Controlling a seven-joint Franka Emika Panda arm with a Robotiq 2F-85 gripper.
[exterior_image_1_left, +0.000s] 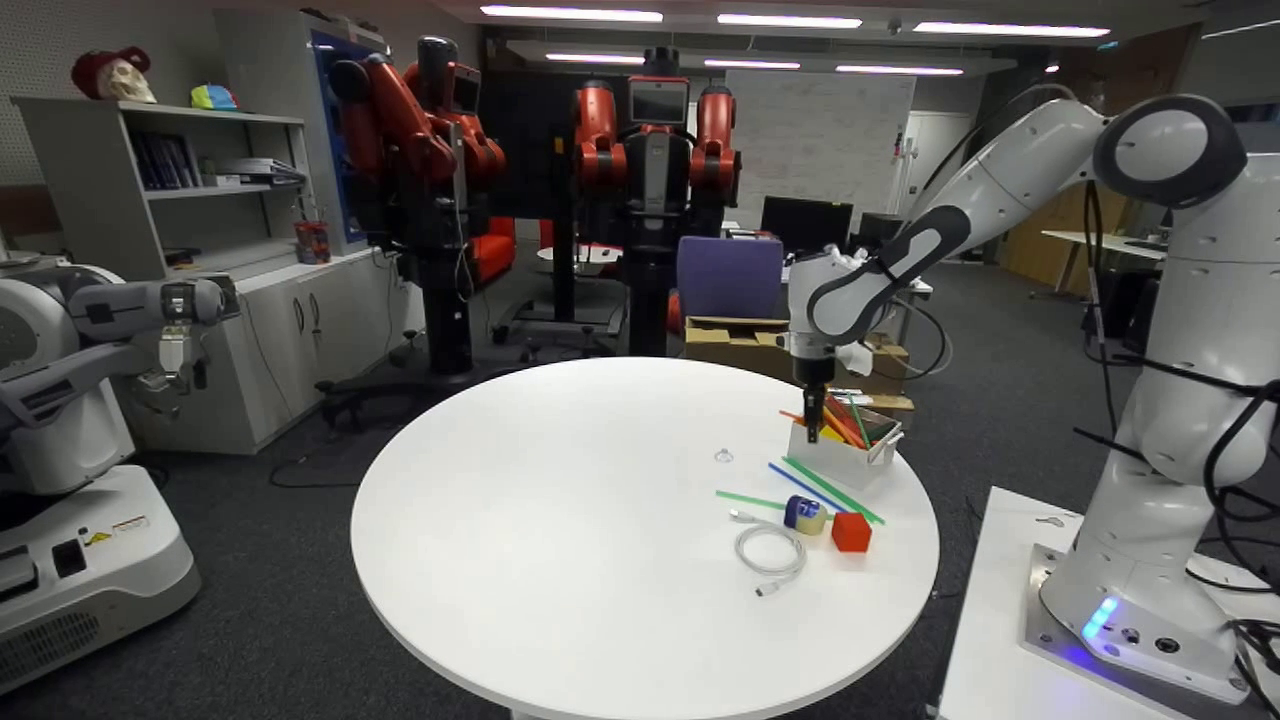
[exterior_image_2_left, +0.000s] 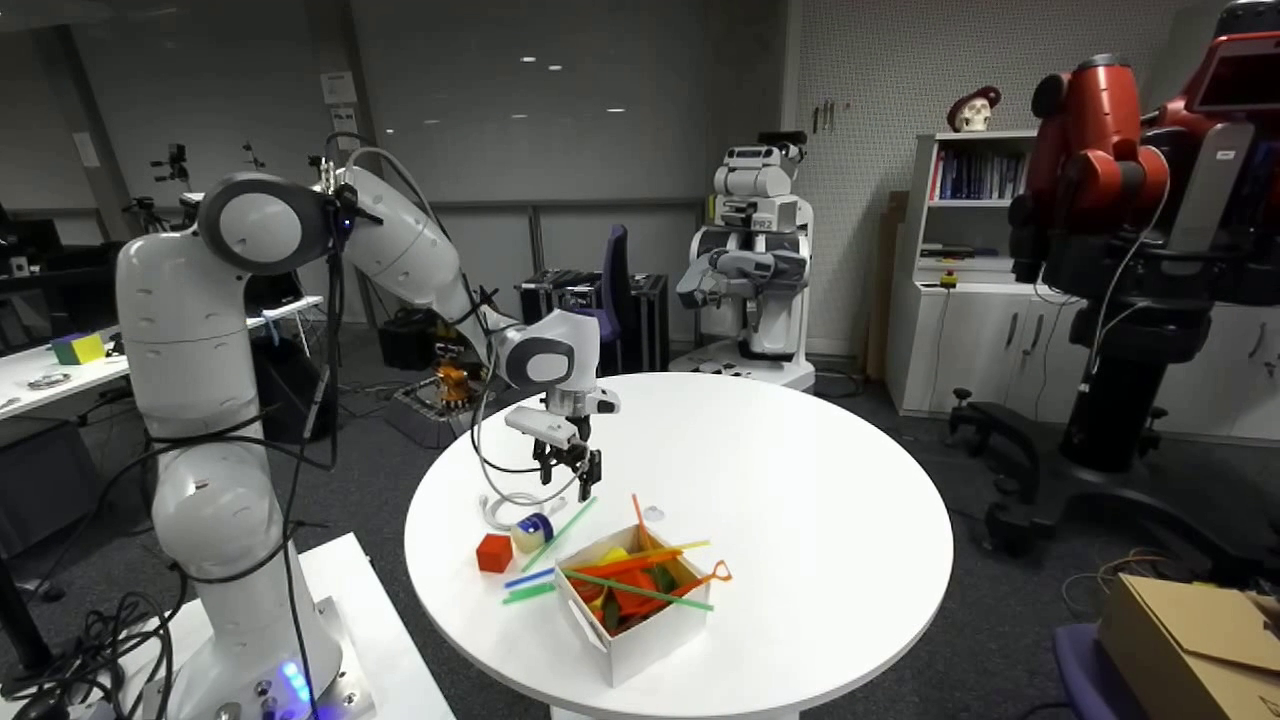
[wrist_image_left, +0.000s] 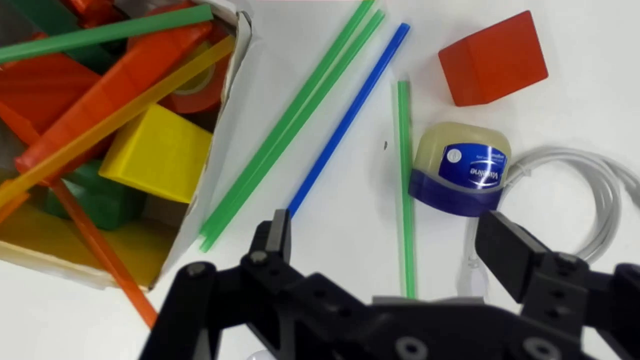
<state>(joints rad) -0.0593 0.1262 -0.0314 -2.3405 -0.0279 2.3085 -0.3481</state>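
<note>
My gripper (wrist_image_left: 387, 234) stands open above the table, its jaws wide apart with nothing between them. In an exterior view the gripper (exterior_image_2_left: 568, 478) hangs over the straws. A green straw (wrist_image_left: 405, 225) lies below the gap in the wrist view. Just ahead of the right finger is a Vaseline jar (wrist_image_left: 462, 170) with a blue lid, lying beside that straw. The left fingertip overlaps the end of a blue straw (wrist_image_left: 345, 125). Two more green straws (wrist_image_left: 295, 122) lie side by side to its left. A red block (wrist_image_left: 500, 60) and a coiled white cable (wrist_image_left: 602, 205) are near the jar.
A white box (exterior_image_2_left: 660, 645) holds straws, blocks and orange pieces, some jutting over its rim. A small clear object (exterior_image_1_left: 723, 455) lies on the round white table (exterior_image_1_left: 560, 540). A loose cable (exterior_image_2_left: 480, 440) hangs along the arm.
</note>
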